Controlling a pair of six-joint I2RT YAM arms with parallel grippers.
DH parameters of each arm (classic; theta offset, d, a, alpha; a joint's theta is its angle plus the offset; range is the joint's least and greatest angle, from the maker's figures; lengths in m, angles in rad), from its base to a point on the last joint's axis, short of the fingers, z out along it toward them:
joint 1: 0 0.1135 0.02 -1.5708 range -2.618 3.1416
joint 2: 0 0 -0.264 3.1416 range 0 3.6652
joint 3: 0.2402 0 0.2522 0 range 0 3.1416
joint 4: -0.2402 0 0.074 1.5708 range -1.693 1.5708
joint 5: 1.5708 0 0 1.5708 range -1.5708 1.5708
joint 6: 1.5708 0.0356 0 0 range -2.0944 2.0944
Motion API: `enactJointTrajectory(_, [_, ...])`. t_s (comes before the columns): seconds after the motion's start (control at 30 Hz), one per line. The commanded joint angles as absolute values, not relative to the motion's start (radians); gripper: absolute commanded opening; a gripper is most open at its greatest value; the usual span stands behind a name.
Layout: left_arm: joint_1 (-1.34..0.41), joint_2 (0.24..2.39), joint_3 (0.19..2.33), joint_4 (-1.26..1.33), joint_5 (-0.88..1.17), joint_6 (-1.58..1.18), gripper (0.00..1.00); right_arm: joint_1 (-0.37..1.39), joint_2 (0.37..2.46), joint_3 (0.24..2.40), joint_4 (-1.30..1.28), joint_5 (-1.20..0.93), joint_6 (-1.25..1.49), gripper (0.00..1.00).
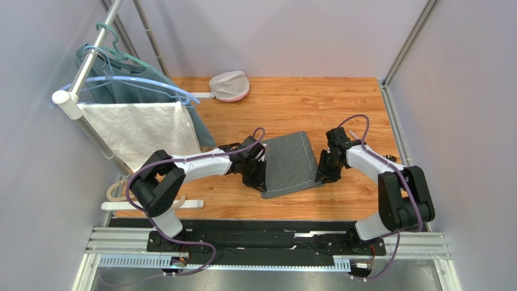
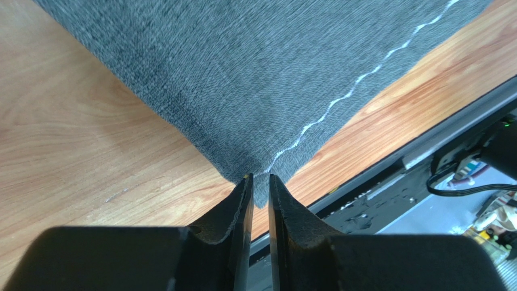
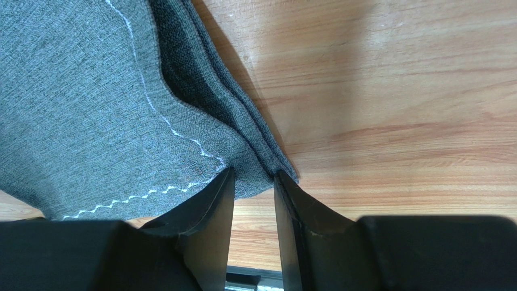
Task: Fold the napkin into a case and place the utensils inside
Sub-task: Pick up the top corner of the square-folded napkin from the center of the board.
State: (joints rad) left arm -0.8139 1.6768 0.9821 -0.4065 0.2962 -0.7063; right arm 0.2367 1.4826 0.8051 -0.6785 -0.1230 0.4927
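Toward the lower centre of the top view, the left end effector point(image 2: 258, 177) pinches the lower-left corner of the napkin point(image 1: 291, 163). The right end effector point(image 3: 252, 173) straddles the lower-right corner; whether it clamps, I cannot tell. The napkin lies mid-frame in folded layers, not yet a case, with the utensils yet to go in. Beyond it is the wooden surface point(image 1: 303, 97), then a white towel point(image 1: 139, 130) at upper left.

Fr napkin point(image 1: 290, 163): bare tabletop point(image 1: 315, 103) at 12–2 o'clk, I can pass there. Towel point(image 1: 139, 130) on rack point(image 1: 91, 63) blocks 9–10, white cap point(image 1: 229, 86) at 11, wooden hanger point(image 1: 115, 193) at 8, R wall point(image 1: 461, 121) near at 3.
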Motion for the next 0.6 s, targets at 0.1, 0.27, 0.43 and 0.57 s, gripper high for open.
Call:
enactJointTrajectory(0.1, [-0.831, 1.678, 0.965, -0.370, 0.310, -0.726, 0.24, 0.236, 1.502, 0.805, -0.626, -0.141, 0.477, 0.28])
enactJointTrajectory(0.27, [-0.833, 1.681, 0.965, -0.371, 0.307, -0.724, 0.23, 0.236, 1.456, 0.824, -0.661, -0.127, 0.476, 0.12])
enactJointTrajectory(0.43, [-0.831, 1.691, 0.974, -0.380, 0.299, -0.719, 0.23, 0.238, 1.390, 0.842, -0.709, -0.140, 0.477, 0.01])
enactJointTrajectory(0.57, [-0.833, 1.648, 1.003, -0.425, 0.250, -0.704, 0.23, 0.258, 1.362, 0.871, -0.718, -0.152, 0.469, 0.00])
